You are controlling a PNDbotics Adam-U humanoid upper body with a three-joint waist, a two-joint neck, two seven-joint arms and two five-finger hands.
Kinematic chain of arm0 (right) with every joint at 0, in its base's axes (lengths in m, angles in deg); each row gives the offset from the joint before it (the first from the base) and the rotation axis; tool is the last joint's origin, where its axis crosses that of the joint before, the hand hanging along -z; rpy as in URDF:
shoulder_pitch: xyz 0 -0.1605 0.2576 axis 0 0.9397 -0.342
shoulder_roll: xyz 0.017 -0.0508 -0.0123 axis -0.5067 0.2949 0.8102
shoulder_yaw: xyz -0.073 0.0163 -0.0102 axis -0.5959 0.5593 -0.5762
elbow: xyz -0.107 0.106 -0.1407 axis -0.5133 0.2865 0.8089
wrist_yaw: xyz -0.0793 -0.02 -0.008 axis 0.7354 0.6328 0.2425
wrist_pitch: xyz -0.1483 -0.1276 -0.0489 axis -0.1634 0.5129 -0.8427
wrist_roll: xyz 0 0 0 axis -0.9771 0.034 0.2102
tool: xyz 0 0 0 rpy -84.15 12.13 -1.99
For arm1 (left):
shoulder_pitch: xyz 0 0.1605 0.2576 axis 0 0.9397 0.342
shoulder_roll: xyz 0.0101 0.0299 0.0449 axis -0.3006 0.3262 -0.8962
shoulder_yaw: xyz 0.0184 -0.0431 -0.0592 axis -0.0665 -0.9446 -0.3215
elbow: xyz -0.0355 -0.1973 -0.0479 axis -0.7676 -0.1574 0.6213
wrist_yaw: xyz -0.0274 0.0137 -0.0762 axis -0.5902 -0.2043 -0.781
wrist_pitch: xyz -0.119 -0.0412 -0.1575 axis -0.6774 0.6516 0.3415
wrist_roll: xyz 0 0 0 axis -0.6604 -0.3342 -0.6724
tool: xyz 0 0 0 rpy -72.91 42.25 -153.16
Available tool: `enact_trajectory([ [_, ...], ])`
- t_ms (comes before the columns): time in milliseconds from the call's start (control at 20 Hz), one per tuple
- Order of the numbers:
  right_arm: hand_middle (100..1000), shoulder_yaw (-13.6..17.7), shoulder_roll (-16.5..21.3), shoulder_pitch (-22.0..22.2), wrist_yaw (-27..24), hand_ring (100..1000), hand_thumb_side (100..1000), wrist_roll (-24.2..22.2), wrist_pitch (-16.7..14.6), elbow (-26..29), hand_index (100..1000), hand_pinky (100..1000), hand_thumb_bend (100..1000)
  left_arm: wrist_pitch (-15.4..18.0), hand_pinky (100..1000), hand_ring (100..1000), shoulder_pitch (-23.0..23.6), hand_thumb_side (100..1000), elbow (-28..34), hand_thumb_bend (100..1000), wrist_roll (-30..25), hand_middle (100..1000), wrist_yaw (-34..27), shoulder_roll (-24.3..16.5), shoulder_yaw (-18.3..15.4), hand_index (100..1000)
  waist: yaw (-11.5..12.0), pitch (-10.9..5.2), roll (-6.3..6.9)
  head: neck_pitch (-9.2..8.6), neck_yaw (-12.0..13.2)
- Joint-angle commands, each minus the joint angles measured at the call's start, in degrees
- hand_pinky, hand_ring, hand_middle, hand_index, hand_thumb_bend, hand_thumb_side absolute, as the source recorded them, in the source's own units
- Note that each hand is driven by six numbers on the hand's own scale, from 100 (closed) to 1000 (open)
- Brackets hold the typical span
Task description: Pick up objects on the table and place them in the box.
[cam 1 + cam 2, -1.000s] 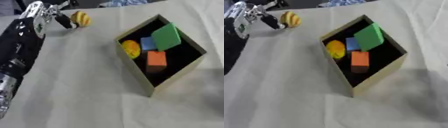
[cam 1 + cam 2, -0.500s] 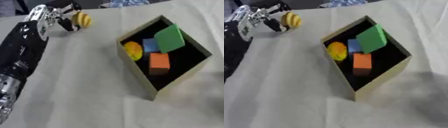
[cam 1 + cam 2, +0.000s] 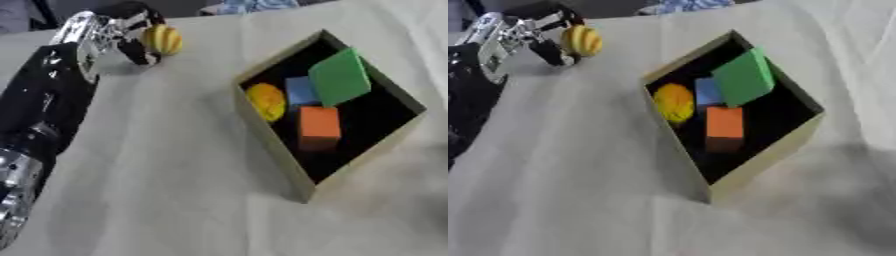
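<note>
A yellow striped round object point(image 3: 164, 40) lies on the cream tablecloth at the far left. My left hand point(image 3: 101, 35) is right against it, one dark finger curling over its top and the thumb point(image 3: 137, 52) hooking under its near side. The tan open box point(image 3: 267, 145) stands askew at the centre right. Inside it are a green block point(image 3: 339, 77), a blue block point(image 3: 302, 90), an orange block point(image 3: 319, 127) and a yellow round piece point(image 3: 265, 101). My right hand shows in neither view.
My black left forearm point(image 3: 39, 100) stretches along the left side of the table. A blue-and-white cloth point(image 3: 249, 6) lies at the far edge. Bare tablecloth point(image 3: 157, 175) spreads in front of the box and to its left.
My left hand has come down a little beside the yellow striped object, and its fingers still touch it. The whole picture has shifted a little with the head.
</note>
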Motion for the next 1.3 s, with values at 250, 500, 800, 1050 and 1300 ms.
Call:
enact_trajectory([
  [250,743,0.1,1.4,-0.3,0.5,826,782,0.2,-0.2,1.2,839,930,100,-0.6,847,824,-2.2,100,1.4,321,1.8,788,-0.4,-2.8,-1.0,881,0.1,-0.96,-0.52,-0.95,0.6],
  [500,742,0.1,1.4,-0.3,0.5,826,784,0.2,-0.2,1.2,839,930,100,-0.7,833,795,-2.1,100,0.7,290,0.3,744,-0.1,-2.6,-1.2,852,0.1,-0.55,-0.68,-1.3,0.8],
  [800,742,0.1,1.3,-0.4,0.6,826,786,0.2,-0.3,1.2,839,930,100,-0.5,798,702,-2.1,100,0.7,241,0.5,575,-0.2,-2.3,-1.3,758,0.1,-0.25,-0.78,-1.44,1.0],
  [1050,743,0.2,1.2,-0.4,0.6,825,786,0.3,-0.3,1.2,839,930,100,-0.2,764,638,-1.9,100,1.0,185,2.9,500,0.6,-2.0,-1.3,678,0.0,-0.2,-0.76,-1.49,1.0],
  [1300,743,0.2,1.2,-0.5,0.5,825,784,0.3,-0.3,1.2,839,930,100,0.0,750,615,-1.9,100,1.2,140,6.4,479,1.4,-1.9,-1.3,650,0.0,-0.34,-0.73,-1.28,1.0],
])
